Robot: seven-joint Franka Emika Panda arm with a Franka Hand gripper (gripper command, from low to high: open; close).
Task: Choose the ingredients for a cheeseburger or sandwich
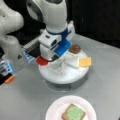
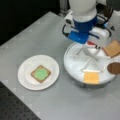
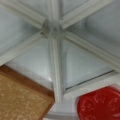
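The sandwich stands as a brown toast square with green lettuce (image 1: 74, 113) on top, lying on the white plate (image 1: 53, 110) at a front view's bottom. It also shows as toast and lettuce (image 2: 40, 73) on the plate (image 2: 25, 80) at a front view's left. The other ingredients lie in a round divided tray (image 1: 62, 76): red tomato slice (image 1: 41, 61), dark patty (image 1: 75, 48), orange cheese (image 1: 85, 61) and a second toast (image 2: 112, 48). My gripper (image 1: 52, 59) hangs low over the tray, beside the tomato. The wrist view shows the tray's hub (image 3: 52, 30), toast (image 3: 20, 100) and tomato (image 3: 100, 105), with no fingers in it.
The tray (image 2: 75, 67) stands on a grey table (image 2: 37, 37), close to the plate. Its raised dividers (image 2: 91, 58) split it into wedge compartments. The arm's base (image 1: 12, 47) and some orange and blue gear (image 1: 7, 72) sit at a front view's left.
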